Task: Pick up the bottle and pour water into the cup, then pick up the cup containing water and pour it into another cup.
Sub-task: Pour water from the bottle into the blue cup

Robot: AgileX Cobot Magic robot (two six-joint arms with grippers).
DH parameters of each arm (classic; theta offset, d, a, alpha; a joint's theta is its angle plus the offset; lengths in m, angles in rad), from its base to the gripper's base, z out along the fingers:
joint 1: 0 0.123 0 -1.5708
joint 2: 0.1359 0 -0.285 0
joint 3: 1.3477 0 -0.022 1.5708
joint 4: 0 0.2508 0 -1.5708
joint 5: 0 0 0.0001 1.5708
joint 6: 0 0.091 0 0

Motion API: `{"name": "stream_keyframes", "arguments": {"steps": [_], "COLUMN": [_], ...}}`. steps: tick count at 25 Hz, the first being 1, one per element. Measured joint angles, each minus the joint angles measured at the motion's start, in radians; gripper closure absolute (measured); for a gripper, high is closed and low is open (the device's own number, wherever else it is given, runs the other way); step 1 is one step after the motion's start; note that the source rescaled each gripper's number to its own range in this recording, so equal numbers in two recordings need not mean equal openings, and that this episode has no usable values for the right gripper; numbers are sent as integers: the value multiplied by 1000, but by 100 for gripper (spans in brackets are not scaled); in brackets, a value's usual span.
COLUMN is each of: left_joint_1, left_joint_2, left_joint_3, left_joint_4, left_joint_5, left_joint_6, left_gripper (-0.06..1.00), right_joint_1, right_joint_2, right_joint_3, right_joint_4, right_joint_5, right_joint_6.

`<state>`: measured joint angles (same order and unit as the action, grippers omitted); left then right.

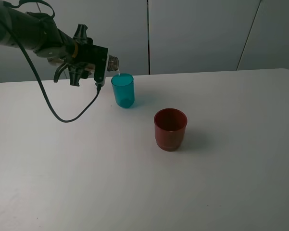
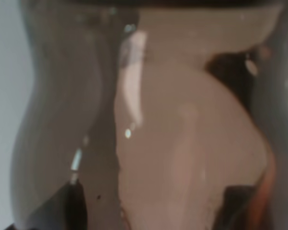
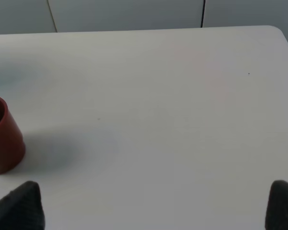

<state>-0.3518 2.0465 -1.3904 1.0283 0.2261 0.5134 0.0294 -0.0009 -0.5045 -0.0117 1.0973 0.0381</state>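
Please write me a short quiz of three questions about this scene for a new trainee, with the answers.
1. True or false: the bottle is tilted, with its mouth above the teal cup.
2. Which cup shows in the right wrist view? A) teal cup B) dark red cup
3. Fill in: the left claw is shut on the ____.
Key: 1 true; 2 B; 3 bottle.

No readable text that I can spot: bottle (image 1: 114, 62), teal cup (image 1: 122, 90), red cup (image 1: 170, 129) look blank, though the close-up's blurry.
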Motion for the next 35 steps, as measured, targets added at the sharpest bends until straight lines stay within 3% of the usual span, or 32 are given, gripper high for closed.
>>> {"name": "stream_keyframes", "arguments": {"steps": [30,35], "left_joint_1": [21,33], "left_joint_2": [0,0], "left_joint_3": [-1,-2], "left_joint_4": [15,21], "left_joint_5": [-37,-37], "left_joint_6": [42,108], "left_gripper": [94,94], "right_joint_1": [0,0], "right_joint_2": [0,0], "right_joint_3": [0,0], "right_joint_4": [0,0], "right_joint_5": [0,0], "right_joint_6": [0,0]}}
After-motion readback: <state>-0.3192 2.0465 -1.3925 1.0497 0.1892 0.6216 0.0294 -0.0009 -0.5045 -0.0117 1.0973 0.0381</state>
